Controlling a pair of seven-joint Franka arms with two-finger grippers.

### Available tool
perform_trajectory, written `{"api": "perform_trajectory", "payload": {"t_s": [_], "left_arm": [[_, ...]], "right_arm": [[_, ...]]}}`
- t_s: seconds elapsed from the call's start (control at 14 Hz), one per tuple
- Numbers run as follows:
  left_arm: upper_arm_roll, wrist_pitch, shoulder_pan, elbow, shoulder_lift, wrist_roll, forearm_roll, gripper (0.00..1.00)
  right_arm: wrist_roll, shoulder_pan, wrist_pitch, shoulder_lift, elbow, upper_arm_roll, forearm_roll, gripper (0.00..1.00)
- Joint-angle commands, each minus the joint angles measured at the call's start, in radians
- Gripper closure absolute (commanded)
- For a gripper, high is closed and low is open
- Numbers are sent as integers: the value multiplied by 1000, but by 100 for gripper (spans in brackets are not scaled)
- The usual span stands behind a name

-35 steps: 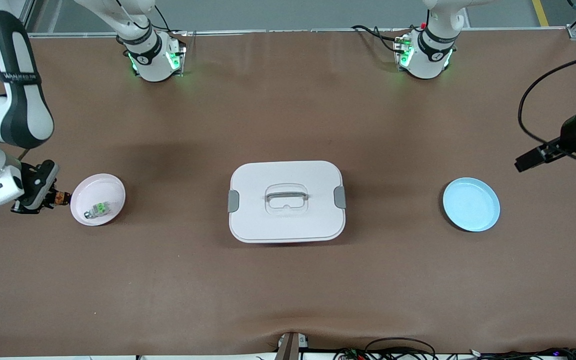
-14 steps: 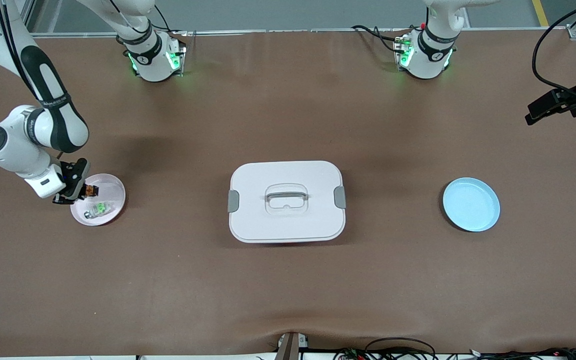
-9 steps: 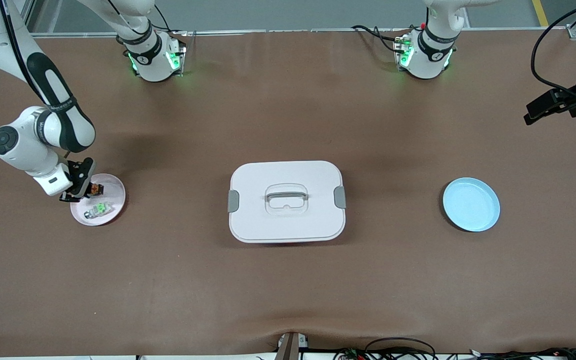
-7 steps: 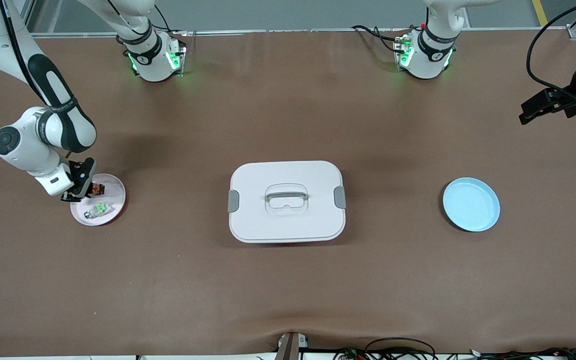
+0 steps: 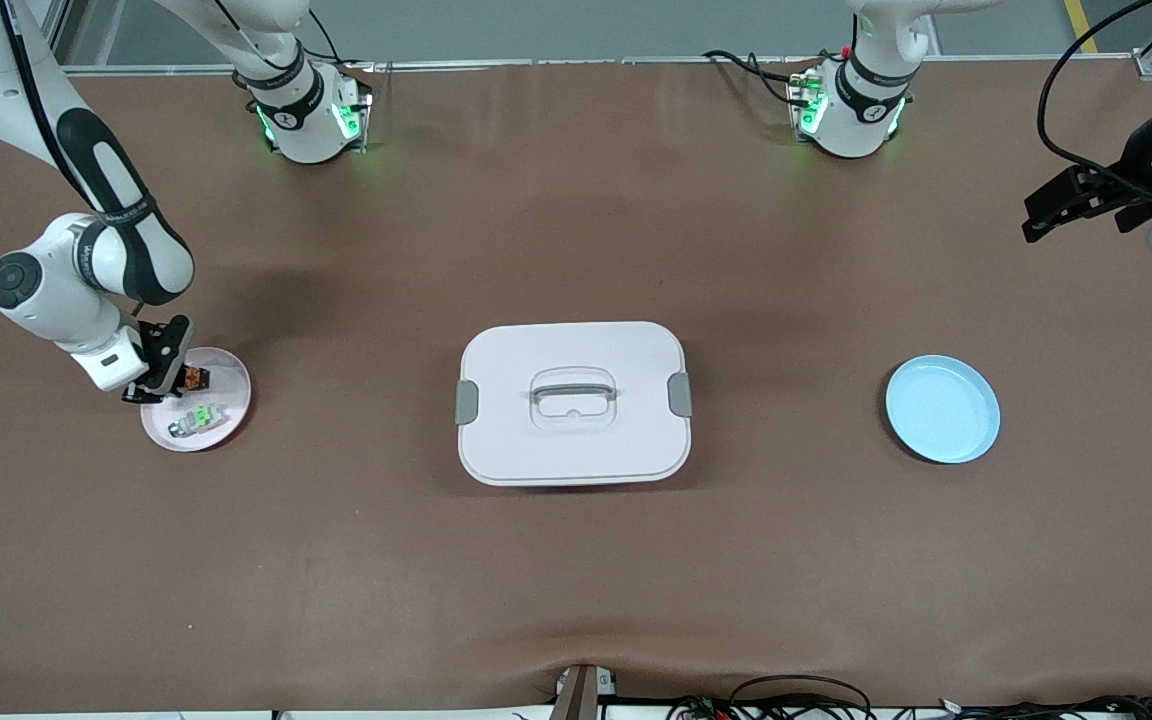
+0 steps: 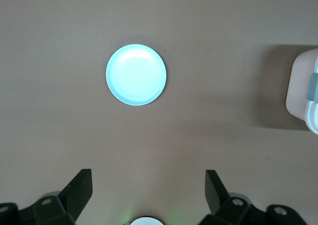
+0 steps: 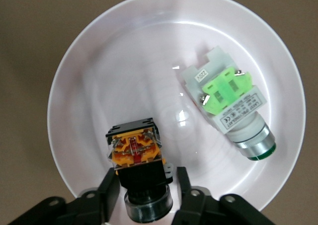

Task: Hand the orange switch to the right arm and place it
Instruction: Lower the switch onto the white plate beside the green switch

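The orange switch, a black block with an orange top, lies on the pink plate at the right arm's end of the table. My right gripper is low over the plate's rim. Its fingers straddle the switch's black body: one finger touches it, the other stands off by a thin gap, so the gripper is open. My left gripper hangs wide open and empty, high over the left arm's end of the table.
A clear part with a green top lies on the pink plate beside the switch. A white lidded box sits mid-table. An empty blue plate lies toward the left arm's end.
My right gripper carried the switch from beside the pink plate onto it, and its fingers have just parted slightly. The left gripper drifted a little away from the table's middle.
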Motion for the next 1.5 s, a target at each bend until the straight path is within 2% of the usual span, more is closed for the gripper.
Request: {"api": "perform_trajectory", "payload": {"t_s": [0.0, 0.5, 0.71, 1.07, 1.42], "left_arm": [[-5, 6, 8, -31, -34, 28, -10, 0], [-4, 5, 10, -32, -39, 28, -10, 0], [-4, 6, 10, -32, -31, 28, -10, 0], [-2, 17, 11, -26, -16, 27, -10, 0], [0, 37, 11, -21, -7, 27, -9, 0]], "right_arm": [[-14, -24, 12, -9, -7, 19, -3, 0], [6, -14, -2, -13, 9, 21, 0, 0], [96, -12, -20, -18, 29, 21, 0, 0], [328, 3, -244, -42, 113, 22, -2, 0], [549, 46, -372, -84, 171, 24, -2, 0]]}}
